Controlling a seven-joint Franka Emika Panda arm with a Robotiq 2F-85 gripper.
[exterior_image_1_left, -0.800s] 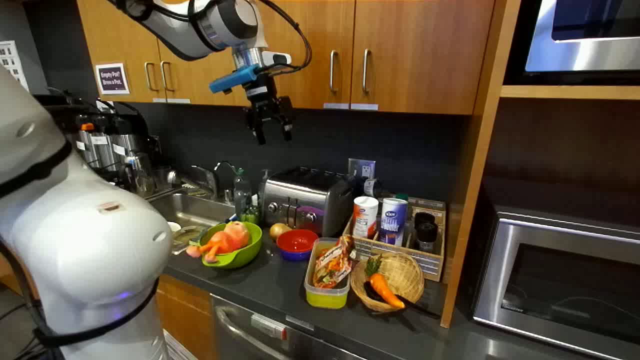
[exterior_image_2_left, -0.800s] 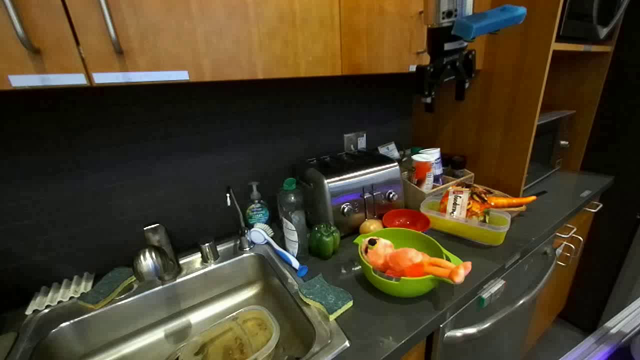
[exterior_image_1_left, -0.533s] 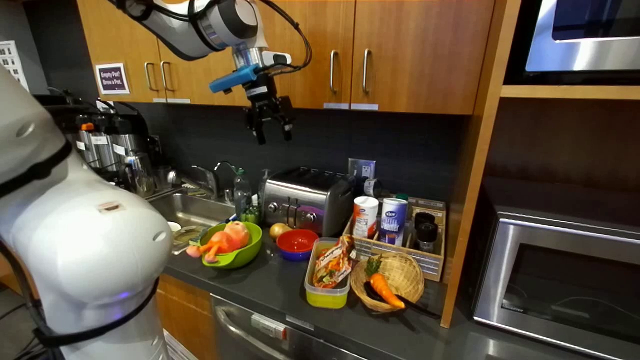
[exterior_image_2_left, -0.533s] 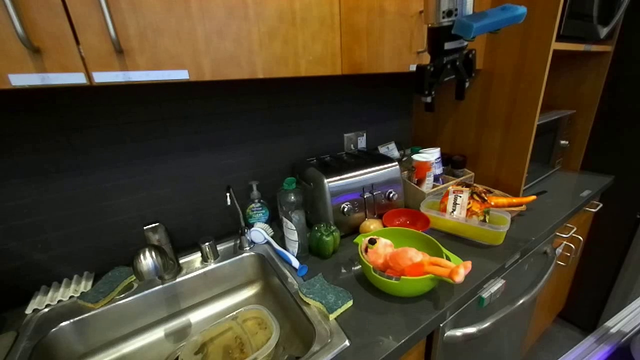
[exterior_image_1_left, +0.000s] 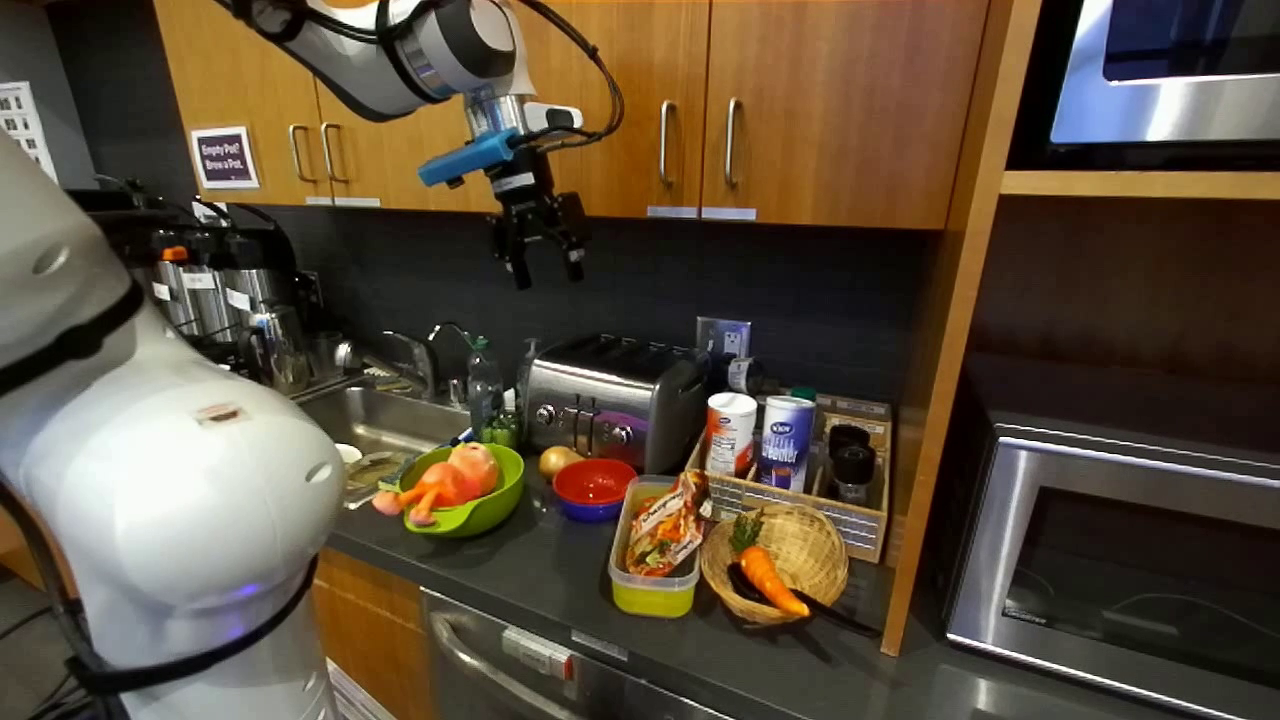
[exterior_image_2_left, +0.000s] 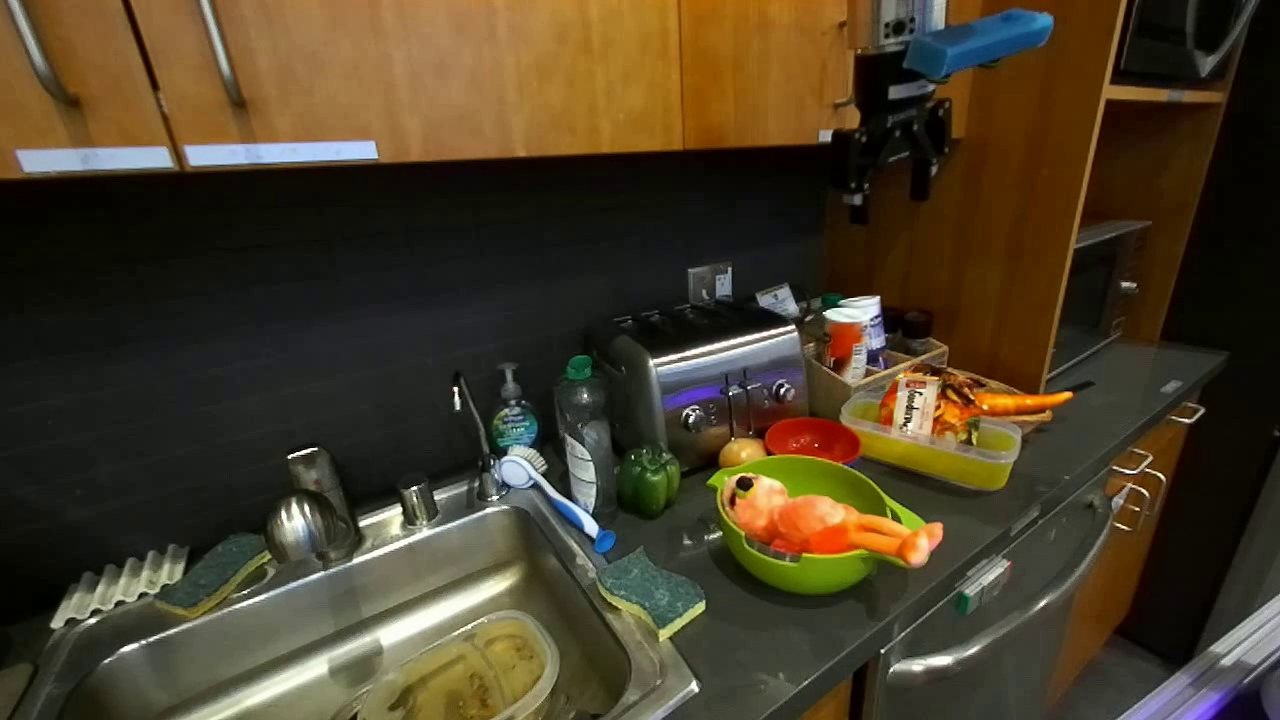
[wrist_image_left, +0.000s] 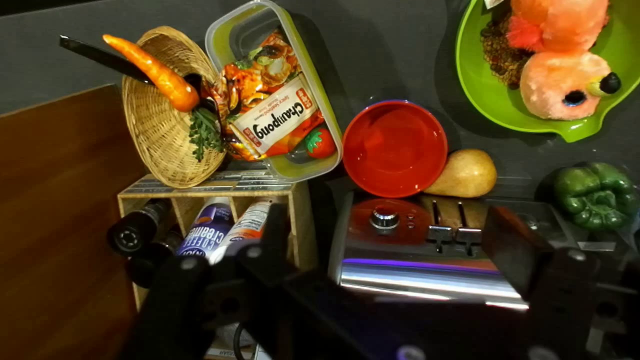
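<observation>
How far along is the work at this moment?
Looks done: the plush toy rests in the green bowl, the noodle packet mostly in the plastic container, the carrot partly in the basket. In hand: nothing; the open tool hangs high above the counter. Possibly left: the green pepper and the tan pear-shaped item, which both lie directly on the counter.

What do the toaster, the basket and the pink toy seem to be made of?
The toaster looks metal in front, probably stainless steel, polished, with bright reflections. The basket seems wicker or straw, matte, visibly woven. The pink toy is likely plush fabric, its surface fuzzy.
</observation>
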